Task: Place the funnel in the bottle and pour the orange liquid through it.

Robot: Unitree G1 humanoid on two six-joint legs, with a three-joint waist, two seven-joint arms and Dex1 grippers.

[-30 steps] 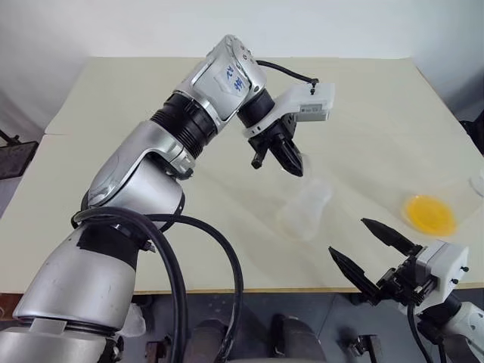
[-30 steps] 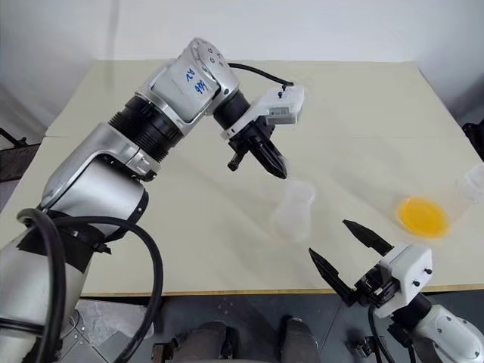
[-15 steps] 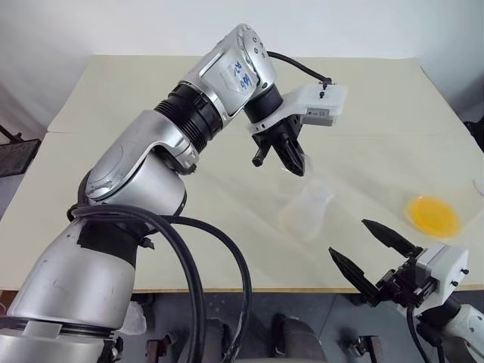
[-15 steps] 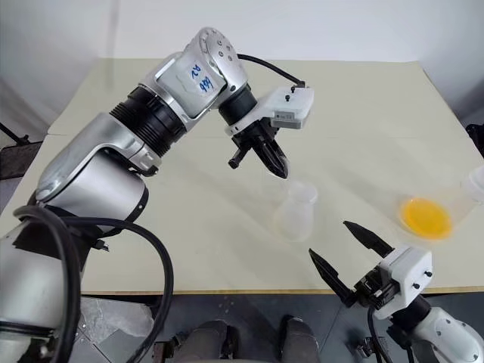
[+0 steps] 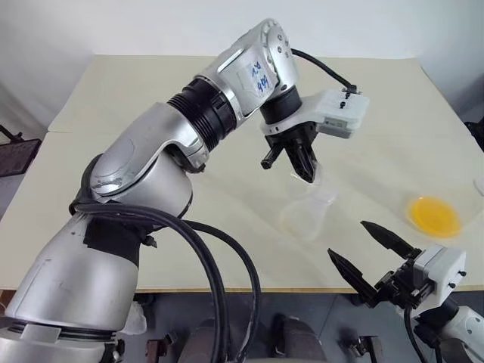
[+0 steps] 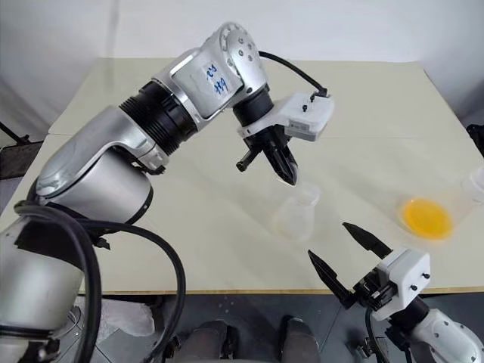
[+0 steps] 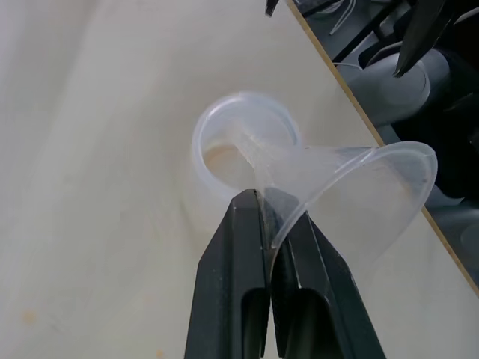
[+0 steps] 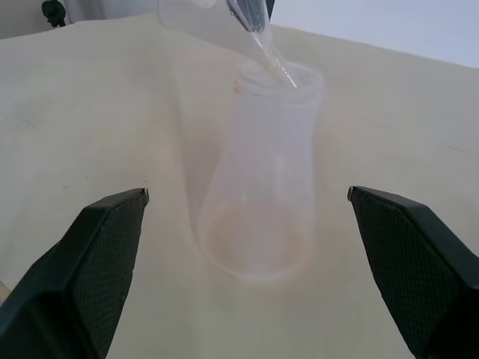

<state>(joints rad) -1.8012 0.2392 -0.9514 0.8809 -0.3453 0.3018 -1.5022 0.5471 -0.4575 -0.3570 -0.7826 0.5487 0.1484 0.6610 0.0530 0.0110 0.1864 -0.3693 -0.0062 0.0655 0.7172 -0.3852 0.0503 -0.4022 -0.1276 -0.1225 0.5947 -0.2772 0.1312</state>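
The clear bottle (image 5: 305,217) stands upright mid-table, nearer the front edge. My left gripper (image 5: 308,172) hangs just above it, pointing steeply down, shut on the flared rim of the clear funnel (image 7: 358,182). The funnel is tilted, and its thin spout (image 8: 275,66) slants down to the bottle's mouth (image 7: 243,123). The orange liquid (image 5: 432,215) lies in a tall clear container at the table's right. My right gripper (image 6: 327,240) stands open and level at the front edge, facing the bottle (image 8: 263,187), with nothing between its fingers.
The rim of the liquid's clear container (image 6: 474,181) shows at the far right edge of the table (image 5: 136,151), beyond the orange liquid. The front edge of the table runs just under my right gripper. The left and far parts of the table are bare.
My left arm has swung to the right and the wrist has rolled, bringing the funnel over the bottle with its spout at the mouth. The right gripper and the bottle have stayed put.
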